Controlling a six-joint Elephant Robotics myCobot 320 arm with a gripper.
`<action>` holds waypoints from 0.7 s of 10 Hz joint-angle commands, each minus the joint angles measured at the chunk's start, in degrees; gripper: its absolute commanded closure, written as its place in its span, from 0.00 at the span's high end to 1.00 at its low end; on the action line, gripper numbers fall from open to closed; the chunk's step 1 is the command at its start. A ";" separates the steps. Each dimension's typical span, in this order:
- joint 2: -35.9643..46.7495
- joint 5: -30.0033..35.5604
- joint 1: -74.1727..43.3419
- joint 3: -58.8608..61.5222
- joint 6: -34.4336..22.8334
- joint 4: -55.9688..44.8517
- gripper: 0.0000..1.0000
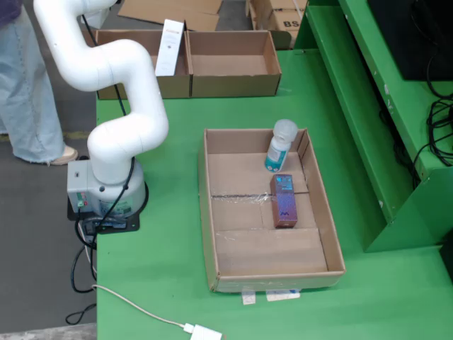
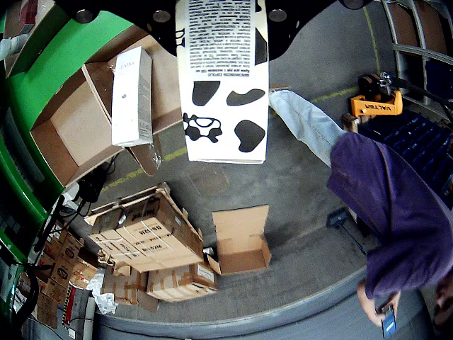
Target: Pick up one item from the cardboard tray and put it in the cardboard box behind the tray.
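At the far edge of the green tabletop (image 1: 177, 212) stand two open cardboard boxes (image 1: 233, 64), and one tall white carton (image 1: 170, 47) leans in the left one. My gripper (image 2: 223, 8) clamps one cow-spotted carton (image 2: 223, 81) in the wrist view. Toward the near edge, the cardboard tray (image 1: 212, 234) holds two items: one white bottle (image 1: 279, 145) and one purple box (image 1: 284, 200).

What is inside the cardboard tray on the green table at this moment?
In the fixed view, the cardboard tray holds two things: a small white bottle lying near its far wall and a purple box upright near the middle. The rest of its floor shows bare cardboard; nothing appears covered.
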 commanded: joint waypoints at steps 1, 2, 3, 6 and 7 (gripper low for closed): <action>-7.62 0.28 -3.49 15.20 -5.05 -24.66 0.00; -8.09 0.28 -4.42 15.20 -6.11 -23.24 0.00; -8.36 0.24 -4.80 15.20 -6.62 -22.63 0.00; -8.91 0.05 -5.06 15.20 -7.30 -21.20 0.00; -8.91 0.05 -5.06 15.20 -7.30 -21.20 0.00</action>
